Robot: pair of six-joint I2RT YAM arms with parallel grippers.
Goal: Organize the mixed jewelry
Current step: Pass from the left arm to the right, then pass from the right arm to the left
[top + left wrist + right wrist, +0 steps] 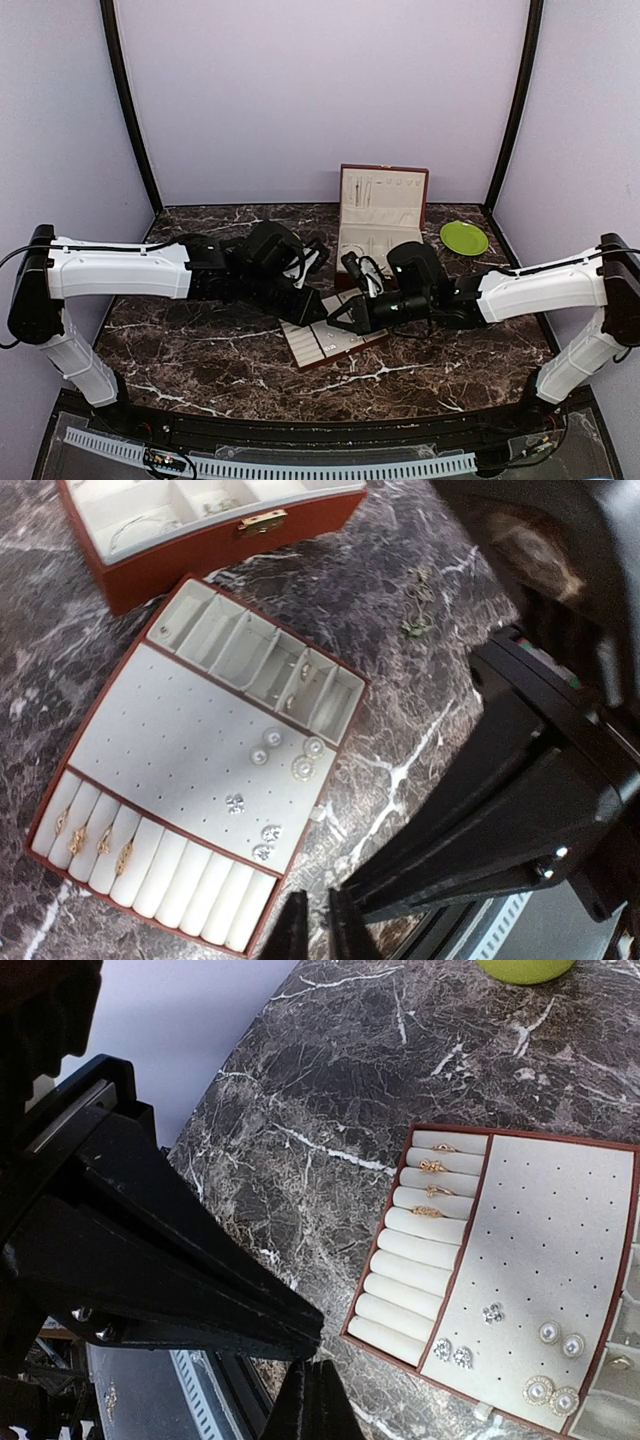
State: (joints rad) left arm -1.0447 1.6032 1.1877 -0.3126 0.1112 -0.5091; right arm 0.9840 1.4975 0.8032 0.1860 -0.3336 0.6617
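The red-brown tray [300,845] lies on the marble. Its cream pad holds sparkling studs [236,803] and pearl earrings [302,768]. Gold rings [100,840] sit in the ring rolls. The right wrist view shows the same studs [452,1353], pearl earrings [560,1340] and rings [432,1188]. A small dark loose piece [418,615] lies on the table beyond the tray. My left gripper [319,895] is slightly open just off the tray's corner, with nothing visible in it. My right gripper [311,1365] is shut beside it with nothing showing. Both meet over the tray [330,345].
The open jewelry box [380,200] stands behind the tray, its clasp side [200,540] close to it. A lime-green plate [464,237] lies at the back right. A tiny white bit [318,813] rests against the tray's edge. Each arm's black body crowds the other wrist view.
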